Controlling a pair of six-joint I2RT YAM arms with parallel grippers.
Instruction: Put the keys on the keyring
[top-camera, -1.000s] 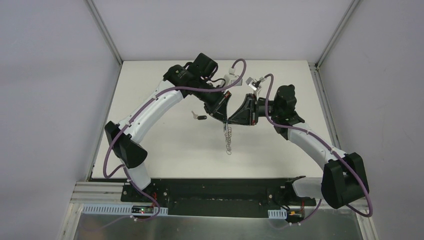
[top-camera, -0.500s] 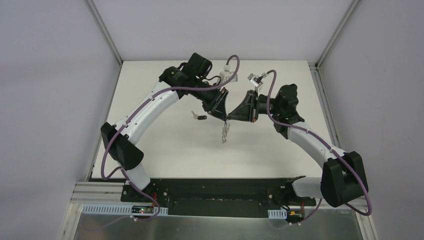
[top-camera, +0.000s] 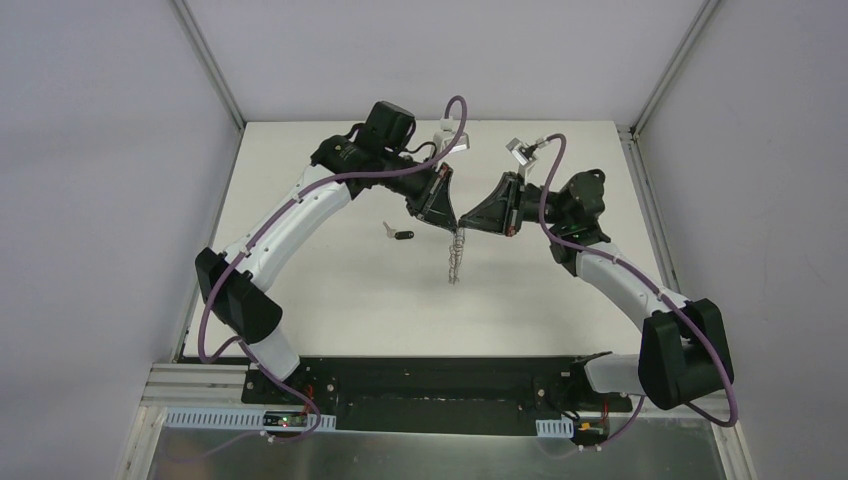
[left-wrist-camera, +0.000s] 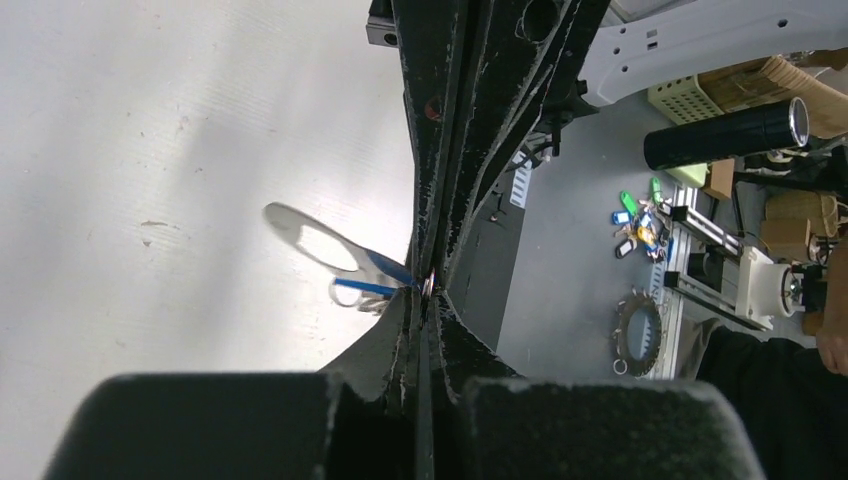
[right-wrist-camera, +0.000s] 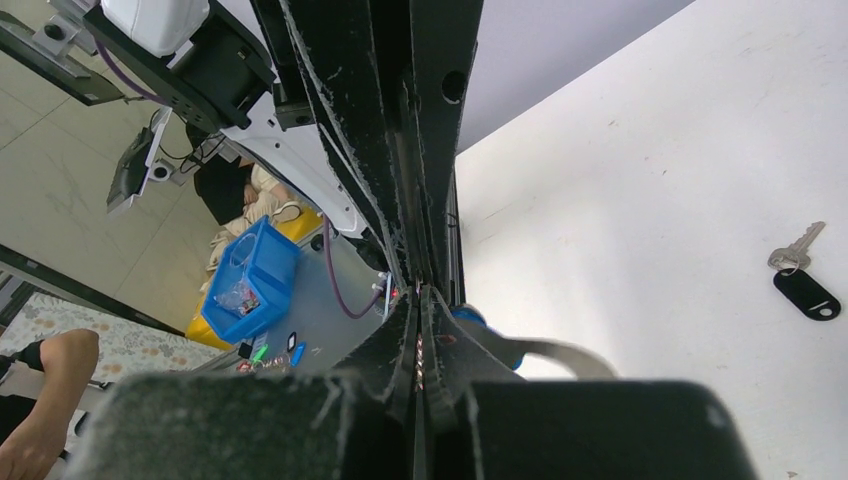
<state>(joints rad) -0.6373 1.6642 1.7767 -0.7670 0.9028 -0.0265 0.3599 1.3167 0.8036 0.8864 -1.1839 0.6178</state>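
Black-headed key (top-camera: 401, 235) lies on white table (top-camera: 330, 300), left of dangling keyring (top-camera: 457, 258).

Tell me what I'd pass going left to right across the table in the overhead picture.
In order: left arm → black key → hanging keyring → right arm.

Background stuff: flat white tabletop (top-camera: 330, 300), a silver aluminium frame post (top-camera: 209, 60) at 11 o'clock and another (top-camera: 678, 60) at 1. Left wrist view catches a black cylindrical tube (left-wrist-camera: 725, 135) at 2 o'clock, and the right wrist view has a blue plastic crate (right-wrist-camera: 245, 280) around 9.
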